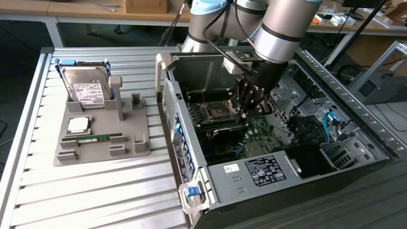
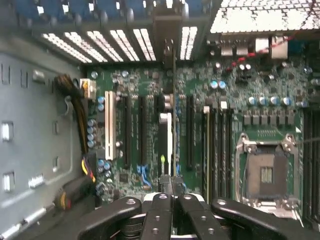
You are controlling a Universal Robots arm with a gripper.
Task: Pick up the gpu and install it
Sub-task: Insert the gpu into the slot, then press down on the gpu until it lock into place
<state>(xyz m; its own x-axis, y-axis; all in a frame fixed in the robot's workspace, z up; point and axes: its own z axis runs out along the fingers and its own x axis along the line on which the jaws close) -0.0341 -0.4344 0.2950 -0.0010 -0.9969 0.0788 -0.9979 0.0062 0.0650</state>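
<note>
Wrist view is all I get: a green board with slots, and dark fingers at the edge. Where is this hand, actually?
Observer: The gripper is down inside an open computer case that lies on its side on a slatted metal table.
Operator: Is anything lying next to that case?
Observer: Yes, a grey tray on the exterior view's left. It carries a hard drive, a processor chip and a RAM stick.
Operator: And what is the hand attached to?
Observer: A thick silver arm that comes down into the case from above.
</note>
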